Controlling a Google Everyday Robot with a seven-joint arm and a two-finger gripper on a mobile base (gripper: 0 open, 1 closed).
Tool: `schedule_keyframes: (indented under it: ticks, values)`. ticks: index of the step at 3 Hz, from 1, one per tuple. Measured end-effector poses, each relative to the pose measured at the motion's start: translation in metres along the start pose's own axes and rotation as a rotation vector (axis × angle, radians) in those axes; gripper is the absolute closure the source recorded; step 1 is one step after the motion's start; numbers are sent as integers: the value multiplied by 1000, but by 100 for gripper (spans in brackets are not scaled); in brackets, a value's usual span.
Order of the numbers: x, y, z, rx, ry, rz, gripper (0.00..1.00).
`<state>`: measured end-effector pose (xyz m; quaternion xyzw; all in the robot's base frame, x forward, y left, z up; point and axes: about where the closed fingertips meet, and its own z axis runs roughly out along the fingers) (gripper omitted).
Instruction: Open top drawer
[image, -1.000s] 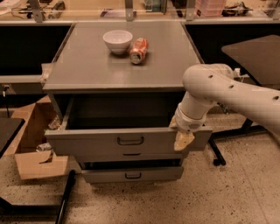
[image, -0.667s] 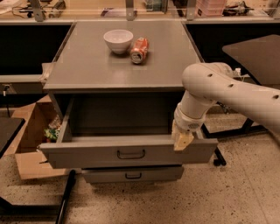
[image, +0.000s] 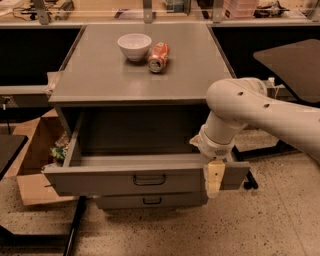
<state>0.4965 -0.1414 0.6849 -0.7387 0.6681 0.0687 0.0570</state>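
Farther out now, the wide grey metal top drawer trails my cream claw at its front's right end; I cannot tell its grip, so I'd pull straight.

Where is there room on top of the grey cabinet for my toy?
The cabinet top is bare all along the front and both sides. The back middle is crowded: a white bowl with a tipped soda can beside it. Keep away from the open top drawer's right front corner, where the pincer sits.

One view, high in front, tilted down, close on desk and top drawer; jaws at the drawer front, lower right.
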Motion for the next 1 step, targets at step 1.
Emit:
schedule_keyframes:
  ticks: [1]
  values:
    - [0, 0, 0, 0, 0, 0, 0]
